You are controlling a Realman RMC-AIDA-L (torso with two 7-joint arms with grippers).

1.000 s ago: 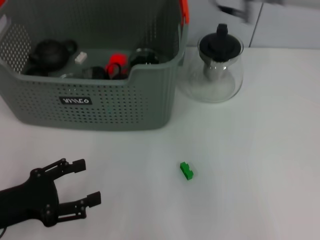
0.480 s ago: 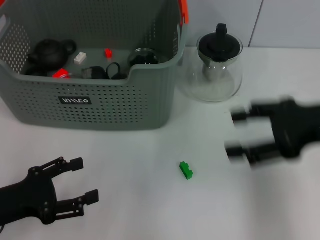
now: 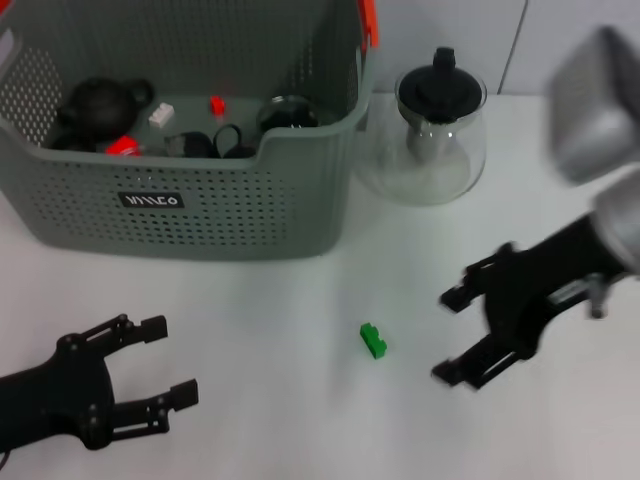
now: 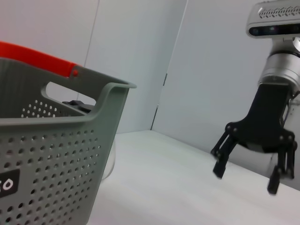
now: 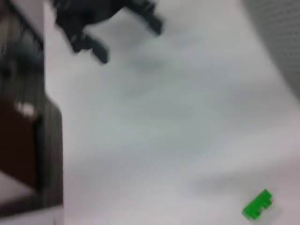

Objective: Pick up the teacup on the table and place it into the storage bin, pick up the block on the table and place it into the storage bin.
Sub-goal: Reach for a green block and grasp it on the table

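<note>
Jaws of right gripper (image 3: 452, 337) spread near block (image 3: 373, 341); teacup indistinguishable.

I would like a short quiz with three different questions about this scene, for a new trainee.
1. True or false: the green block lies inside the bin.
2. Which end effector is nearer the block: A left, B right?
3. Fill in: the glass teapot stands on the table beside the ____.

Key: 1 false, it lies on the table in front of the bin. 2 B; both end effectors are open. 3 bin.
</note>
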